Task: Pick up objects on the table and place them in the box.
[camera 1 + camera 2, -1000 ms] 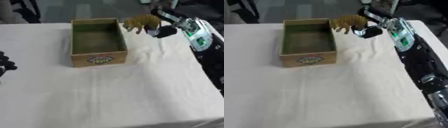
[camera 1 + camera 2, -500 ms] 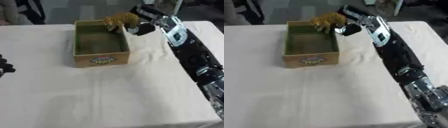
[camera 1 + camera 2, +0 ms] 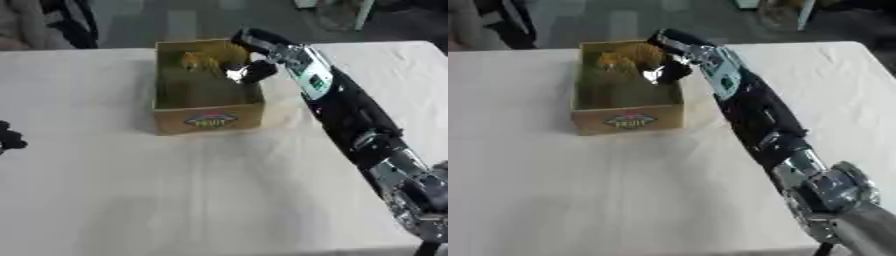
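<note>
My right hand (image 3: 248,70) has its fingers curled around the yellow-brown toy animal (image 3: 203,59), pinching it over the far end of the box (image 3: 208,119), just inside the rim. I judge this the placing step: the toy hangs above the box's floor, not yet let go. Next I need to lower a little and spread the fingers. My left hand (image 3: 9,139) shows well left of the box; I cannot tell its fingers.

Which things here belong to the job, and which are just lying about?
Job:
- toy animal, yellow, held over the box
- box, cardboard, open
- right hand, holding the toy

Not in use:
- left hand, at the left edge
- table, white cloth
</note>
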Available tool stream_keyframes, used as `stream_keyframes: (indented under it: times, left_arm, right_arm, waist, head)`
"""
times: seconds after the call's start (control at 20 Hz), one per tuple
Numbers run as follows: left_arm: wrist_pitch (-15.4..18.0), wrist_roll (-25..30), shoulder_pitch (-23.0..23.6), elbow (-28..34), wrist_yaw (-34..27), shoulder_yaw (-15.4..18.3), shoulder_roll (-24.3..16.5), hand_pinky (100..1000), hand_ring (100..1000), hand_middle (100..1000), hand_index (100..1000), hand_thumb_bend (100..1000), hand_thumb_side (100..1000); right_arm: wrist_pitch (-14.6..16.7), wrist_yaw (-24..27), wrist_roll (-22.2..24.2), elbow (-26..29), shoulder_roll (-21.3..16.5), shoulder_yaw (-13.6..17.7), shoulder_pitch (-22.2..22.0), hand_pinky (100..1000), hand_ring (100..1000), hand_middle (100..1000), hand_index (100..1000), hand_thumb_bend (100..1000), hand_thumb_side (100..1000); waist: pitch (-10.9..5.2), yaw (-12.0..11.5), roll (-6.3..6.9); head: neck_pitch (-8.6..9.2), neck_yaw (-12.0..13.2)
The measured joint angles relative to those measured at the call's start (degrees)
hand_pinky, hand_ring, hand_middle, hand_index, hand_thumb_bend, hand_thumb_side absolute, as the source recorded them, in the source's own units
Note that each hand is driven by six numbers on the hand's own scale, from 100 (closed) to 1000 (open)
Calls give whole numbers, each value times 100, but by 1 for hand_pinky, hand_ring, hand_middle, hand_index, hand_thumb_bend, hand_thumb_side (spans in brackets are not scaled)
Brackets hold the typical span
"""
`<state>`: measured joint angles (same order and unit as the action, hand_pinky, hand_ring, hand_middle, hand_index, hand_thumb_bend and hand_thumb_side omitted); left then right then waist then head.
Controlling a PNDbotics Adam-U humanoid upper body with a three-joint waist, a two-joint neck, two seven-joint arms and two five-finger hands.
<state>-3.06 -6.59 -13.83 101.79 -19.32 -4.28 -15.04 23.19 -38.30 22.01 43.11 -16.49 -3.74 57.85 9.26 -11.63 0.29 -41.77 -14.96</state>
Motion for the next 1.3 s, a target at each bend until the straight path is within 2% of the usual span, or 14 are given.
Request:
stream_keyframes:
  times: [0.2,0.3,0.4,0.5,0.7,0.85,0.95,1.1,1.3]
  left_arm:
    - [-21,31,-50,0,-32,-39,43,539,515,501,603,381,456]
    - [-29,41,-64,0,-35,-44,46,539,515,501,603,381,457]
    - [-32,44,-79,1,-36,-45,47,539,515,501,603,381,457]
    - [-35,53,-82,1,-37,-46,48,539,515,501,603,381,457]
    - [-34,65,-84,1,-38,-50,51,539,515,501,602,382,457]
    - [-33,67,-84,2,-38,-58,51,540,515,501,602,382,457]
    - [-33,67,-84,2,-38,-60,51,540,515,501,602,383,456]
    - [-33,67,-84,2,-38,-60,51,540,515,501,602,384,455]
    - [-32,66,-84,2,-38,-59,51,540,515,501,602,385,455]
  right_arm:
    - [-24,-272,-142,-276,117,88,12,424,475,459,575,113,297]
    - [-62,-392,-266,-387,143,130,12,422,475,460,577,159,294]
    - [-110,-518,-420,-489,173,167,12,417,474,460,577,257,269]
    - [-171,-661,-587,-583,201,194,11,418,478,464,583,288,258]
    - [-221,-915,-806,-681,236,194,11,461,521,511,655,320,244]
    - [-193,-1012,-800,-698,249,195,15,531,592,585,716,339,236]
    - [-140,-1032,-652,-699,250,192,24,615,679,674,776,375,240]
    - [-5,-1030,-162,-697,246,187,62,713,767,773,824,435,365]
    - [170,-844,459,-572,204,183,64,723,782,789,842,431,374]
  waist:
    - [35,-128,6]
    - [44,-172,14]
    - [63,-195,28]
    - [68,-208,34]
    - [70,-210,35]
    - [70,-205,35]
    - [69,-198,35]
    - [69,-170,35]
    - [69,-123,29]
  head:
    - [6,-64]
    - [8,-89]
    - [9,-103]
    - [9,-107]
    - [9,-111]
    - [8,-111]
    - [8,-110]
    - [8,-108]
    - [8,-82]
